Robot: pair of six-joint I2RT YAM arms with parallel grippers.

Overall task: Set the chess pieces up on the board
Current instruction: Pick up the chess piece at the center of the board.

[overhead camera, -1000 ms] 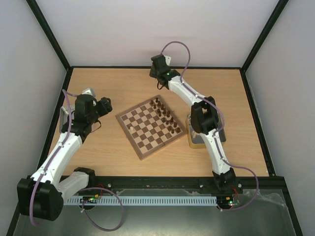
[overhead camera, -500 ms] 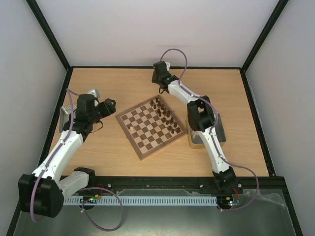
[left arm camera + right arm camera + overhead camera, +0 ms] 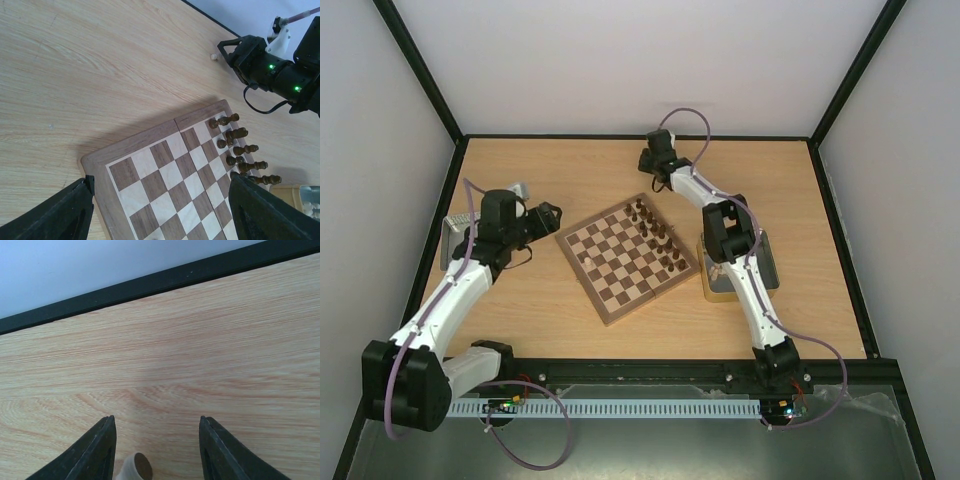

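- Top view: board [image 3: 627, 257] mid-table, dark chessmen [image 3: 660, 232] along its right edge. Right gripper [image 3: 655, 160] low beyond the far corner, left gripper [image 3: 547, 214] beside the left corner.
- Left wrist: left jaws wide, empty. Cream chessman [image 3: 214, 56] loose on the table by the right gripper.
- Right wrist: fingers [image 3: 95, 450] apart, chessman between them, off-centre (almost against one). Closing may flick it away.

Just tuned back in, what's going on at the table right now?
The right gripper is at the far side of the table, jaws open around a cream chess piece on the bare wood, not yet gripping it. The left gripper hangs open near the left corner of the board, holding nothing. Its right edge is lined with dark chessmen; only one light piece seems to stand on it.
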